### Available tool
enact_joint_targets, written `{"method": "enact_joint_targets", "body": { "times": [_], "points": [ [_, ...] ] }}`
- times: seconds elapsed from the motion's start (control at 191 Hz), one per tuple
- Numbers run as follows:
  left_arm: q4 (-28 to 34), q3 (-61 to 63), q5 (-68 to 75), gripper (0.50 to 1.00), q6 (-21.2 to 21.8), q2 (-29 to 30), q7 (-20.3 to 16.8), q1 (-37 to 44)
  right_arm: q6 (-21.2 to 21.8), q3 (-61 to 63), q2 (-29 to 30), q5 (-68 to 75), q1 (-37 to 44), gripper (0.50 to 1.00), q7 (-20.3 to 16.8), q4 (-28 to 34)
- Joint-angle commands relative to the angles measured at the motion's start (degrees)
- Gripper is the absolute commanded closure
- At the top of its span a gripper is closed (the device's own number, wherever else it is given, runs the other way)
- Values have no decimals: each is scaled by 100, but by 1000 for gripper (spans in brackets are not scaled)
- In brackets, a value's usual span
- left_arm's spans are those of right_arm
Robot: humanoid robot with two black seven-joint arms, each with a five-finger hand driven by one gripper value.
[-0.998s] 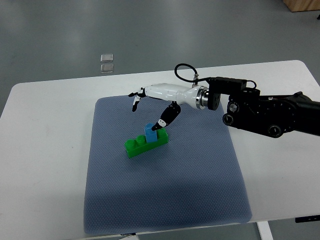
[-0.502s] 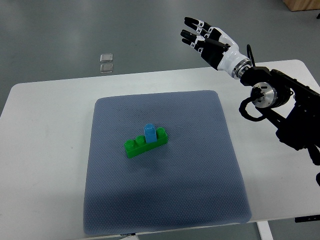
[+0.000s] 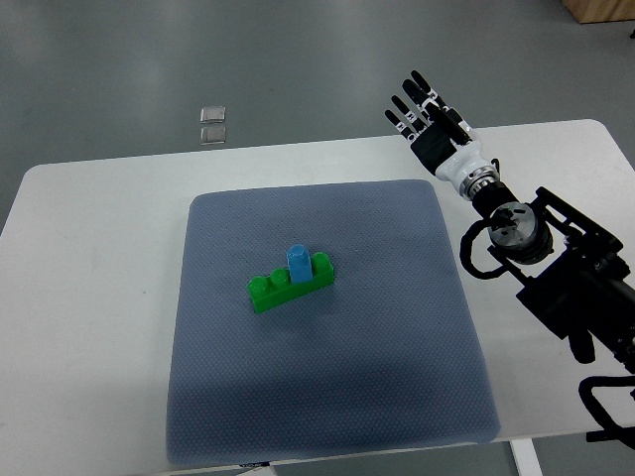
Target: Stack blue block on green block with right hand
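A small blue block (image 3: 298, 263) stands upright on top of a long green block (image 3: 290, 283), near the middle of a blue-grey mat (image 3: 327, 397). My right hand (image 3: 425, 117) is raised at the far right of the table, well away from the blocks. Its fingers are spread and it holds nothing. The right arm (image 3: 556, 278) runs down the right side of the picture. The left arm is out of view.
The mat lies on a white table (image 3: 89, 327). Two small clear squares (image 3: 211, 124) lie on the grey floor beyond the table's far edge. A wooden corner (image 3: 600, 10) shows at the top right.
My right hand let go of the blue block, lifted off and swung back to the right. It now sits lower and nearer the table than half a second ago. The blocks have not moved.
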Motion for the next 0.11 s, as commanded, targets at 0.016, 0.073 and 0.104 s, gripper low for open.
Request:
{"method": "enact_joint_targets", "body": {
  "times": [0.016, 0.073, 0.104],
  "points": [
    [10, 0, 0, 500, 9, 0, 0, 0, 160, 15, 106, 0, -70, 576, 3, -181],
    [19, 0, 0, 500, 9, 0, 0, 0, 160, 15, 115, 0, -70, 576, 3, -242],
    [19, 0, 0, 500, 0, 0, 0, 0, 160, 15, 115, 0, -70, 576, 12, -269]
  ]
}}
